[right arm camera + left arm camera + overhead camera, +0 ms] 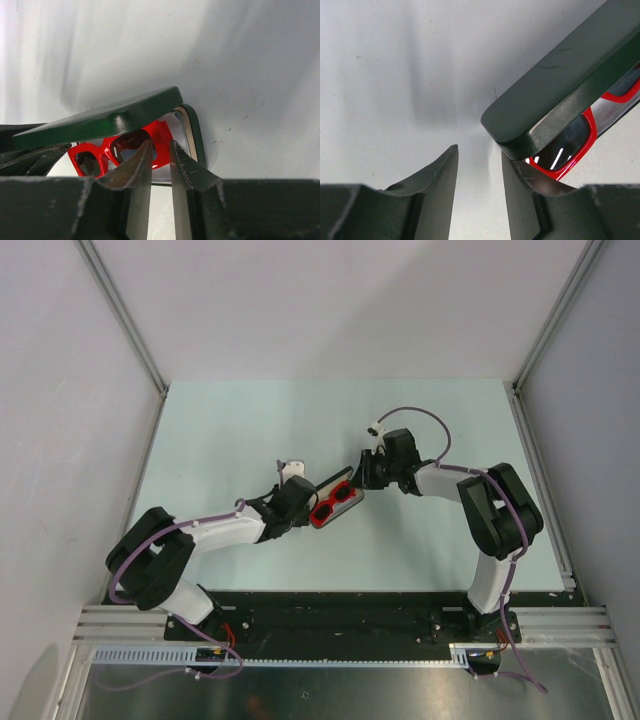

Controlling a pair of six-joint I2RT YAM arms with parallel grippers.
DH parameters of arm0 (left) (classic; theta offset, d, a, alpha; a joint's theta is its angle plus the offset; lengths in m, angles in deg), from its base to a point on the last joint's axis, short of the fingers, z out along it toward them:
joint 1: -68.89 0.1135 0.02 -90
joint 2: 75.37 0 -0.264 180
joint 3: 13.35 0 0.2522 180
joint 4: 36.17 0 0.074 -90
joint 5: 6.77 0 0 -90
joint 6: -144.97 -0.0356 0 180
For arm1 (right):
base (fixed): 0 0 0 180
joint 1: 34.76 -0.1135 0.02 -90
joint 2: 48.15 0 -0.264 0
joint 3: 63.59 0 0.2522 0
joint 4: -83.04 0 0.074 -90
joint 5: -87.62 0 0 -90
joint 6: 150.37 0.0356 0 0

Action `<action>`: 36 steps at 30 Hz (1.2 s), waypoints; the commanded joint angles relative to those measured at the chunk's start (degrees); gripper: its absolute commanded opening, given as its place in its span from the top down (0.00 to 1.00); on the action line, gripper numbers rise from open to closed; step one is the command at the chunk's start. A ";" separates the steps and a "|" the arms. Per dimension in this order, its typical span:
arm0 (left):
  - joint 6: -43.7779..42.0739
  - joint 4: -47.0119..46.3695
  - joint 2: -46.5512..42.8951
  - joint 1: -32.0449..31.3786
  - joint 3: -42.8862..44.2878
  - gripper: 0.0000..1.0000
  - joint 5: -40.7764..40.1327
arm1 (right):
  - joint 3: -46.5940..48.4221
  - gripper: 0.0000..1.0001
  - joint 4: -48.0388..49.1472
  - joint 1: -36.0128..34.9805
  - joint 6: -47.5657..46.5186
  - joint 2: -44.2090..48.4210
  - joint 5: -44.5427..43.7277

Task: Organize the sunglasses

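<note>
Poking from the half-shut case (198, 134), the sunglasses (100, 150) could be crushed by its lid (110, 117); left gripper (480, 156) stands parted, empty, and right gripper (160, 146) is closing.

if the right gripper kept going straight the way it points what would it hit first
Probably the sunglasses: the right gripper aims at their red frame, which lies in the case under its raised lid. Depth is unclear, so the tips may already touch.
</note>
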 commanded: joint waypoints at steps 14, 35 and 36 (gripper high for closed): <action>-0.05 -0.90 1.58 0.06 2.43 0.57 3.51 | 1.82 0.83 -4.63 -0.06 -1.92 0.90 -1.14; 1.18 -0.99 -3.77 -0.02 -0.21 0.53 0.79 | 1.82 0.83 -4.81 -1.03 -1.39 3.71 -3.86; 1.26 -0.90 -3.95 -0.02 -0.47 0.53 1.05 | 1.82 0.83 -4.55 -1.11 -1.30 3.72 -3.78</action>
